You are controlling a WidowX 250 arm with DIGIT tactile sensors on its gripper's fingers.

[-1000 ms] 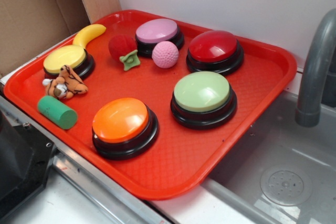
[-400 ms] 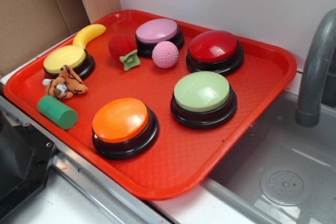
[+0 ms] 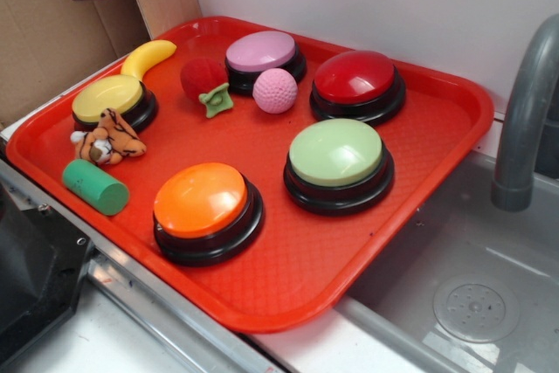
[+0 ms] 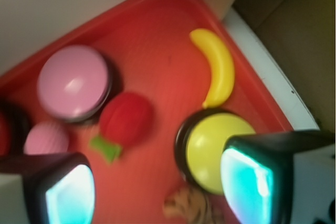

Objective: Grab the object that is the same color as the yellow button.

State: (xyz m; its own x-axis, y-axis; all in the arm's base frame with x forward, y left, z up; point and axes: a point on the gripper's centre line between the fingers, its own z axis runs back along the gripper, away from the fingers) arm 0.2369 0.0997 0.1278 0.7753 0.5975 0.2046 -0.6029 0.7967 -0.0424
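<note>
Toy banana [image 3: 148, 56] lies at tray's [image 3: 454, 133] back-left corner, just beside yellow button [image 3: 108, 98]. Looks light, stiff, slick plastic; best pinched across its mid-curve. Gripper [image 4: 157, 182] open, hovering above, well apart.

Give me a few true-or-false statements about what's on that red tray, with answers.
1. The banana lies beside the yellow button. True.
2. The gripper holds the banana. False: it is open and empty above the tray.
3. The tiger sits by the red button. False: it is next to the yellow button.
4. The green cylinder lies on its side. True.
5. The pink ball sits on the orange button. False: it rests on the tray.
</note>
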